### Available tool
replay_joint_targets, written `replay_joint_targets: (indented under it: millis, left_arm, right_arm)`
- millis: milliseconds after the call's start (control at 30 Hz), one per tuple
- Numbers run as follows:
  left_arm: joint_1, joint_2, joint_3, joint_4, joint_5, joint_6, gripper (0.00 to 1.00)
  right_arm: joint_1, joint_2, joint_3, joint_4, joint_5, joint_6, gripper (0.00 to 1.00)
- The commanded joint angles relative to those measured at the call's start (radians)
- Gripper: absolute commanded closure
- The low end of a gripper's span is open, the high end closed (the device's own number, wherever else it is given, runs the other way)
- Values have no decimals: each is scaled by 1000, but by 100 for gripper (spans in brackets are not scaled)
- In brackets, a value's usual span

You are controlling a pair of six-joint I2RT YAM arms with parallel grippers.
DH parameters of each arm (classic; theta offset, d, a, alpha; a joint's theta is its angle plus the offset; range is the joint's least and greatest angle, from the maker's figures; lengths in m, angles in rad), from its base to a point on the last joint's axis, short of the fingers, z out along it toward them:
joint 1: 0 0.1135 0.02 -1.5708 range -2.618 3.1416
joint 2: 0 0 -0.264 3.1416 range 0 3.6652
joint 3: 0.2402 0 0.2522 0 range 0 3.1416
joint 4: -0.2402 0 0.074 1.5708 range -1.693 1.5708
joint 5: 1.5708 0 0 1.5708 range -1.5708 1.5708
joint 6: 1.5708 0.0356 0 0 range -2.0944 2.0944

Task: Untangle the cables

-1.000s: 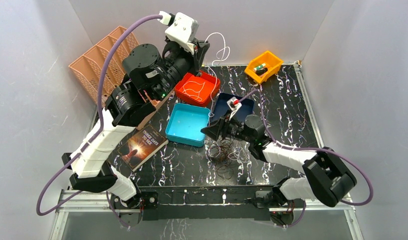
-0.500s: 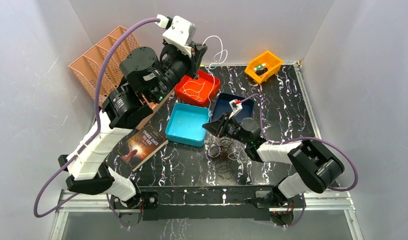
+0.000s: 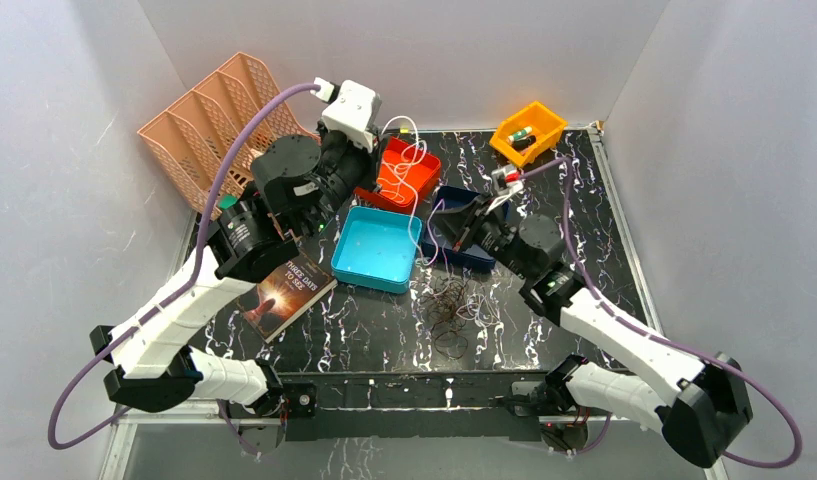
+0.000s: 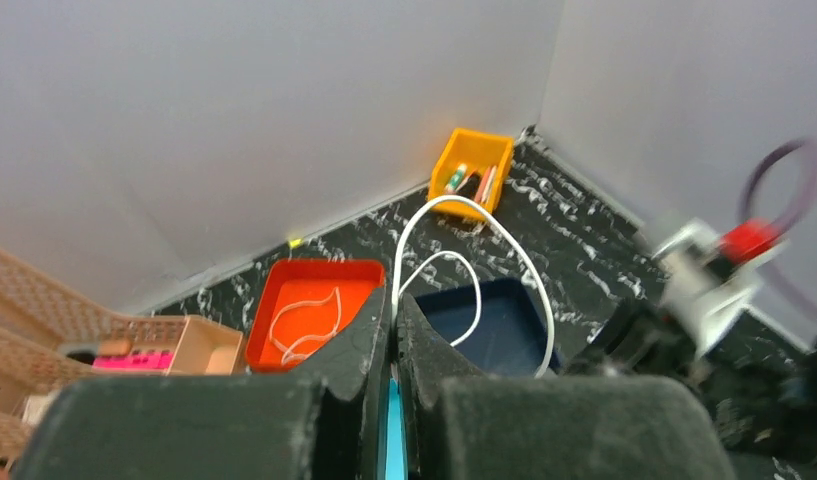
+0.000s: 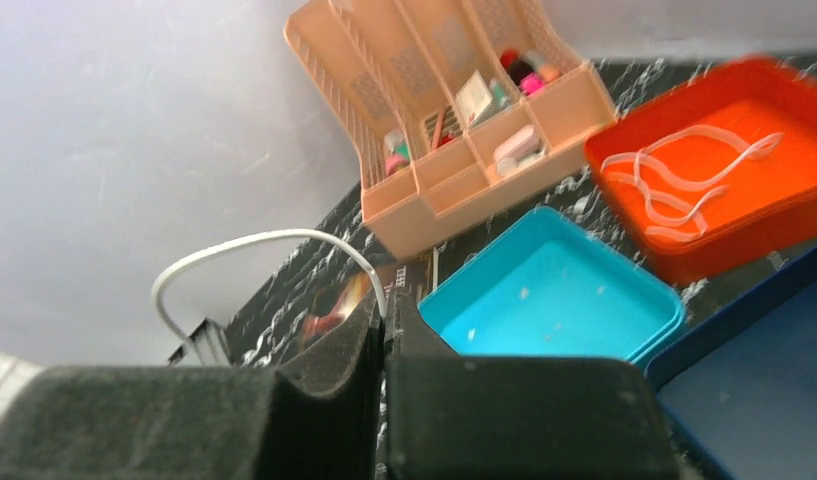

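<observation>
A white cable point(image 3: 416, 158) hangs in loops between my two grippers, above the red tray point(image 3: 430, 171) and the navy tray point(image 3: 466, 259). My left gripper point(image 3: 376, 158) is shut on one stretch of it; in the left wrist view the cable point(image 4: 464, 205) arches up from the closed gripper point(image 4: 394, 300). My right gripper point(image 3: 447, 228) is shut on another stretch, and the cable's loop point(image 5: 244, 240) curls left from the pinched gripper point(image 5: 384, 305). A dark tangle of black and reddish-brown cables point(image 3: 449, 305) lies on the table in front of the right gripper. A pale thin cable point(image 4: 304, 315) lies in the red tray.
A teal tray point(image 3: 376, 248) sits between the arms, with a book point(image 3: 284, 290) to its left. A peach desk organizer point(image 3: 209, 115) stands at the back left and a yellow bin point(image 3: 529, 130) at the back right. Grey walls close in on three sides.
My right gripper has shut on the white cable and lifted back and right, away from the dark tangle. The left arm has come down and toward the red tray with the cable.
</observation>
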Motion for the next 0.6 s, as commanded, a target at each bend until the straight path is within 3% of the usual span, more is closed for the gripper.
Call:
replay_joint_targets:
  millis: [0,300,567]
  left_arm:
    - [-2,-81,-106,36,-93,-57,100]
    - [-1,-136,-280,43,-129,-151,100]
    - [-1,-166,-378,57,-129,-216,100]
  right_arm:
    - [4,-70,179,-366,104,-150,97]
    - [3,-88,450,-614,125,-266,100]
    - [3,-9,795,-818,134,-365,100]
